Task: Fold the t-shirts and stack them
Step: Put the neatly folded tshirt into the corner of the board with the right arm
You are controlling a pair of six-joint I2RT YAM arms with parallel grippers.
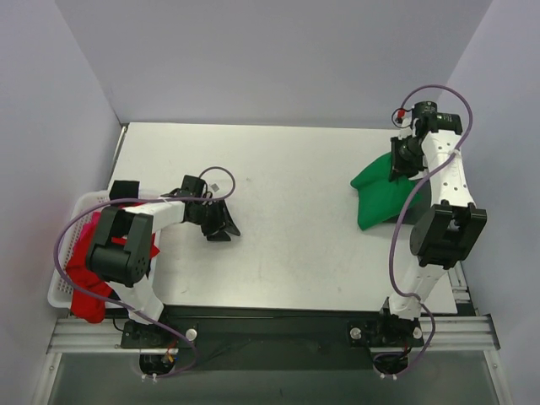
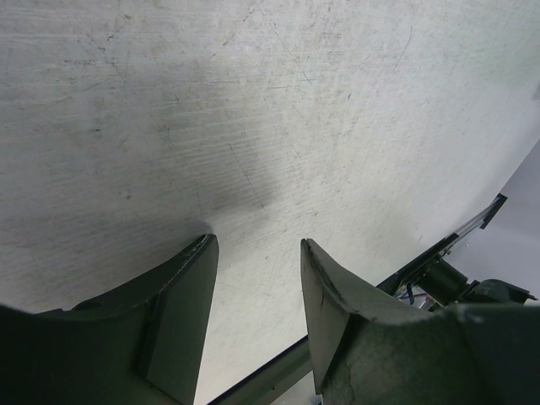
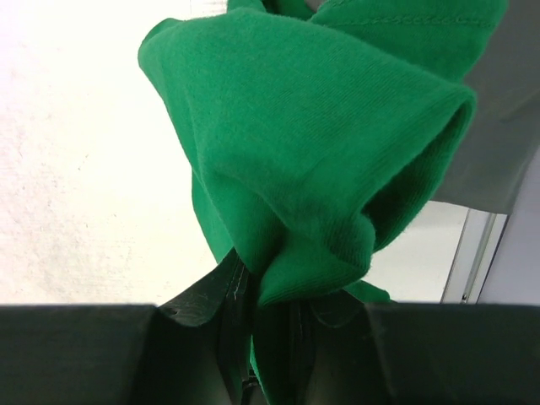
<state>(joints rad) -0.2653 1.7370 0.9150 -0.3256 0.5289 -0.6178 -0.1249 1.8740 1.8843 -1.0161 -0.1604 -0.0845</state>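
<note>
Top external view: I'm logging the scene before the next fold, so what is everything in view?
green t-shirt: one, green, bunched at the table's right edge
grey cloth: one piece showing, grey, beside or under the green t-shirt
red cloth: count unclear, red, heaped in the basket
basket: one, white, at the table's left edge
table: one, white
left gripper: one, black, open over bare table
right gripper: one, black, shut on the green t-shirt
</note>
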